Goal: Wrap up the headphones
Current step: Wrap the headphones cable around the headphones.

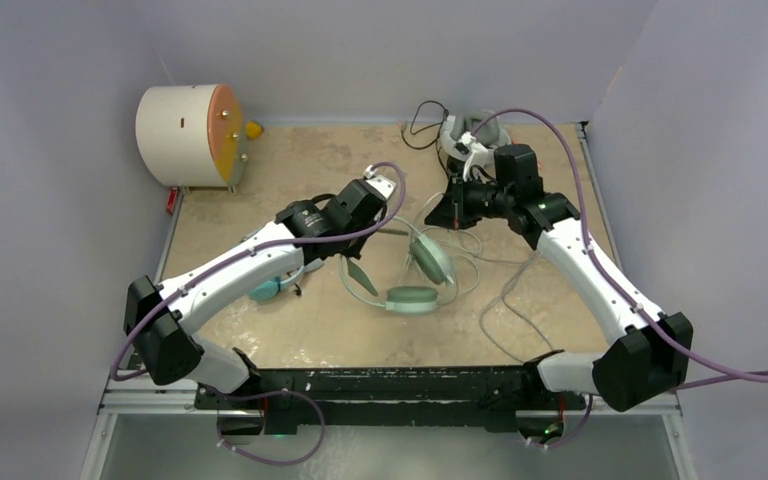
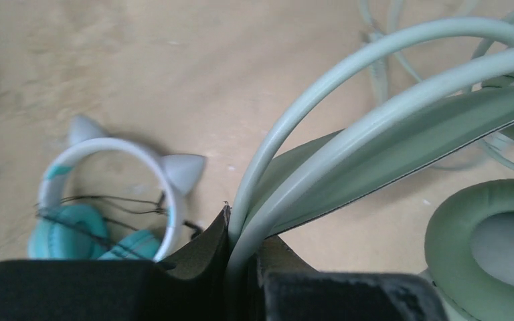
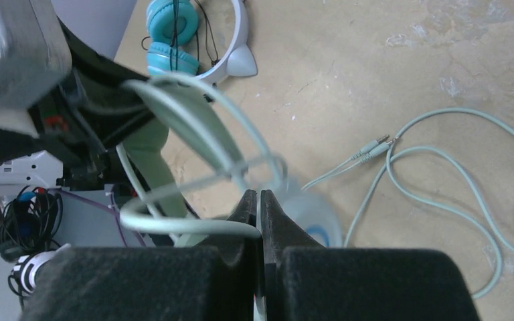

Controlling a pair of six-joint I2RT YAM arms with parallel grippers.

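The mint-green headphones (image 1: 415, 272) hang in the air over mid-table, held up by my left gripper (image 1: 348, 252). In the left wrist view that gripper (image 2: 242, 249) is shut on the two thin wires of the mint headband (image 2: 348, 114), with one cushioned cup (image 2: 488, 247) at the right. My right gripper (image 1: 440, 212) hovers just behind the headset. It (image 3: 259, 208) is shut on the mint cable (image 3: 194, 224), which curls off to the left. The rest of the cable (image 3: 435, 200) trails over the table to its plug (image 3: 378, 146). Teal cat-ear headphones (image 1: 268, 290) lie half hidden under my left arm.
A cream drum with an orange face (image 1: 190, 135) stands at the back left. White-and-grey headphones (image 1: 465, 135) with a black cable (image 1: 422, 122) sit at the back wall. A grey cable (image 1: 510, 310) loops on the table beside my right arm.
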